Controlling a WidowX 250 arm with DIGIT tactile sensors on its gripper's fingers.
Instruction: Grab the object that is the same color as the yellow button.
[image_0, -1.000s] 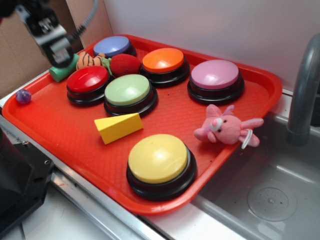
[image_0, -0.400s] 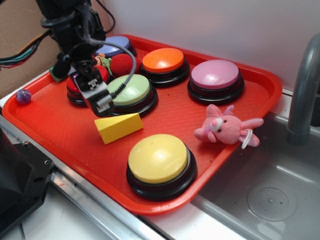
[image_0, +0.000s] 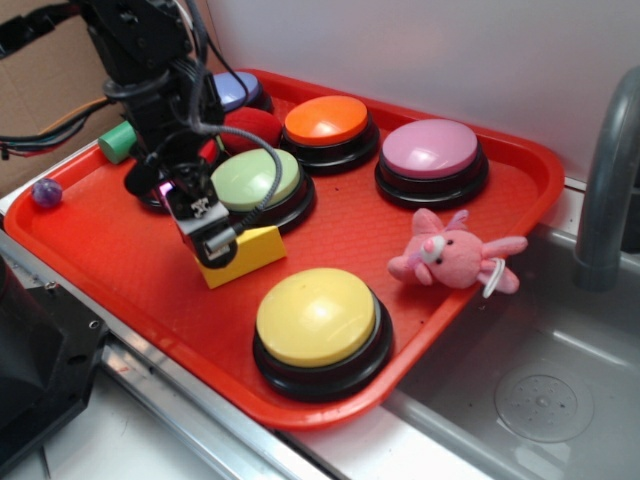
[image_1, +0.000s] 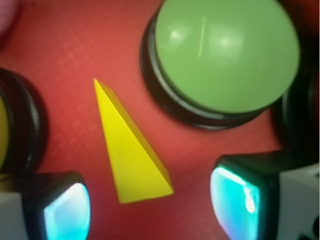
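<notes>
The arm leans down, its end effector (image_0: 212, 240) open and empty, astride the matte yellow wedge block (image_1: 131, 155), lower than a moment earlier.

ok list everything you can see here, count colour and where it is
tray: 1, red, on the counter beside the sink
buttons: 6 round ones on black bases on the tray; yellow button front, light green centre, orange and pink at back, blue and red mostly hidden behind the arm
wedge block: 1, yellow, between the green and yellow buttons
plush bunny: 1, pink, right side of tray
red plush: 1, back of tray
green cylinder: 1, left tray edge
small ball: 1, purple, left tray rim
faucet: 1, grey, over the sink
gripper: 1, black, open, straddling the wedge
</notes>
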